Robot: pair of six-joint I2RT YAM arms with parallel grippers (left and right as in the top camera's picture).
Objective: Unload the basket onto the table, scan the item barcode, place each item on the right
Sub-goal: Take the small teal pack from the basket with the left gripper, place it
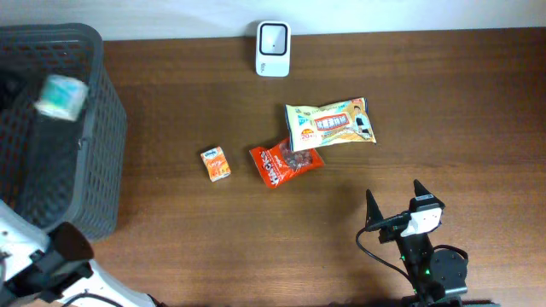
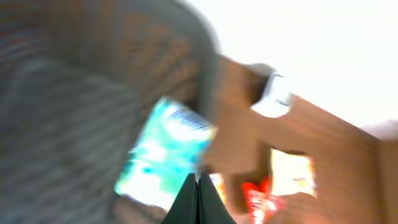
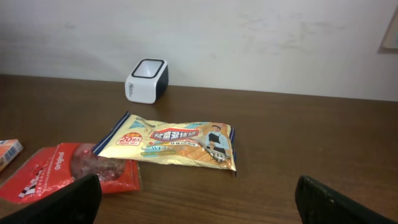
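**Left end effector closed with nothing in it, teal packet in basket**

The left end effector point(image 2: 198, 198) is seen with its fingers pressed together and nothing between them. Just beyond it, a blurred teal packet point(image 1: 61, 95) is seen inside the grey basket point(image 1: 107, 153) at the left. The right end effector point(image 1: 394, 203) is spread wide apart, gripping nothing, over the near right of the table point(image 1: 171, 230). A yellow snack packet point(image 1: 330, 124), a red packet point(image 1: 285, 162) and a small orange box point(image 1: 216, 163) are laid mid-table, and the scanner point(image 1: 273, 37) is stood at the far edge

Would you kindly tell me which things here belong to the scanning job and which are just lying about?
For the job: barcode scanner, yellow snack packet, red snack packet, small orange box.
Also for the job, likely: grey basket, teal packet inside it.
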